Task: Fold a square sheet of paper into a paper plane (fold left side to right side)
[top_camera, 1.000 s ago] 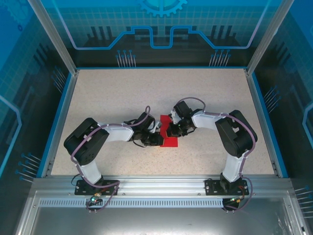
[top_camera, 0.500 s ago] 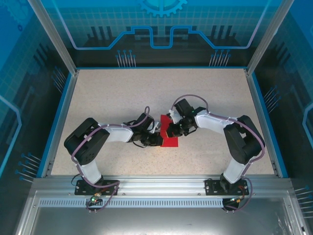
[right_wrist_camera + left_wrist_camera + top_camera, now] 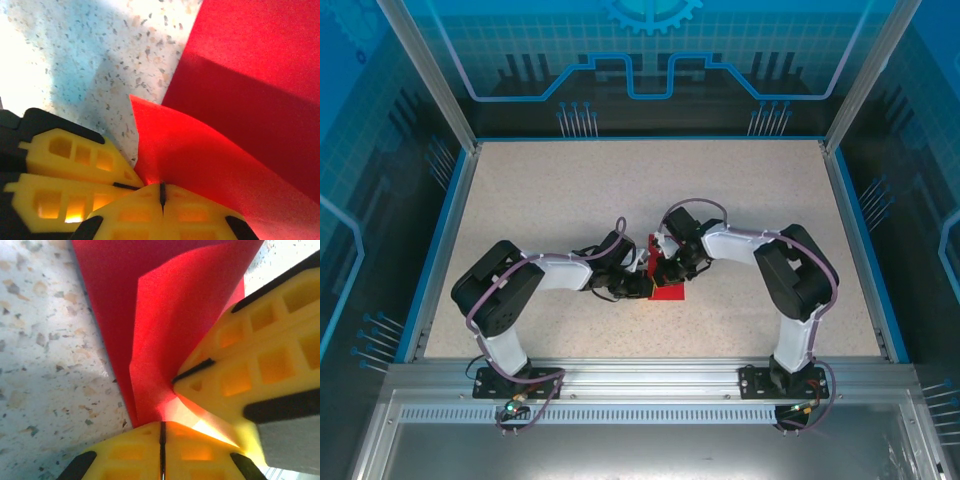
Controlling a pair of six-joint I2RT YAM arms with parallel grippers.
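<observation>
The square sheet of paper (image 3: pixel 668 289) is bright red and lies creased at the table's middle, between both grippers. My left gripper (image 3: pixel 646 285) reaches in from the left. In the left wrist view the left gripper (image 3: pixel 162 426) is shut on the near edge of a lifted flap of the paper (image 3: pixel 170 315), with the right gripper's yellow fingers (image 3: pixel 250 355) close beside it. My right gripper (image 3: pixel 666 271) comes in from the right. In the right wrist view the right gripper (image 3: pixel 162 187) is shut on the raised red flap (image 3: pixel 200 150), and the left gripper's fingers (image 3: pixel 70 165) press in next to it.
The speckled table (image 3: pixel 570 190) is bare around the paper. Blue walls (image 3: pixel 445 230) and metal posts (image 3: pixel 430 75) bound it on the left, right and back. Both arms' elbows (image 3: pixel 505 285) bulge out to the sides.
The right arm's elbow swung outward and came back in. Its gripper edged left along the paper toward the left gripper. The left gripper stayed put and closed slightly.
</observation>
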